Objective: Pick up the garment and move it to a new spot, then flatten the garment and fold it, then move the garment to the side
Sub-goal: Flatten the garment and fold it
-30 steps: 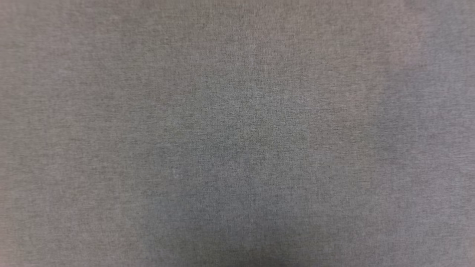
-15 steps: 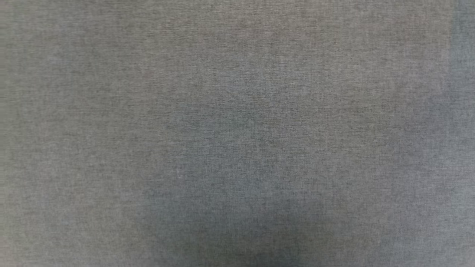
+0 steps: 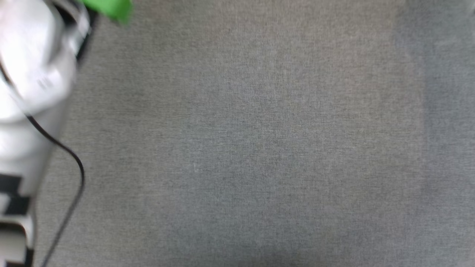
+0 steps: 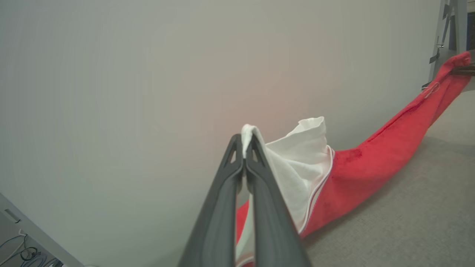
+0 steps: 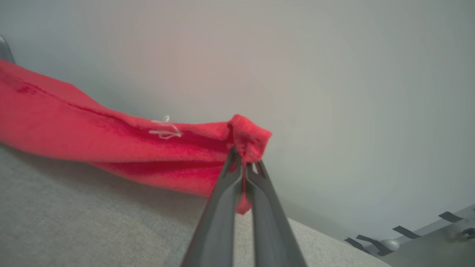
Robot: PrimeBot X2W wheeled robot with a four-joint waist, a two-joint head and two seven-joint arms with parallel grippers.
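Note:
The garment hangs stretched between my two grippers above the grey cloth surface [image 3: 259, 148]. In the left wrist view its red body [image 4: 389, 155] runs up to the far right, and its white sleeve [image 4: 297, 163] bunches by my left gripper [image 4: 245, 148], which is shut on the sleeve's edge. My right gripper [image 5: 243, 161] is shut on a red corner, and the red cloth [image 5: 92, 129] trails off to the left, with a loose white thread on it. Letters and number are hidden. A pale forearm [image 3: 29, 74] stands at the head view's left edge.
A black cable [image 3: 70, 159] hangs beside the forearm, and a green piece [image 3: 111, 9] sits at its top. A pale wall [image 4: 111, 74] rises behind the surface. There is a metal frame [image 4: 449, 29] at the far right, cables [image 4: 22, 252] low left, and black tape strips [image 5: 408, 231] on the floor.
A pale forearm with a black cable and a green piece has come into the head view at the left. Earlier that view held just the grey surface.

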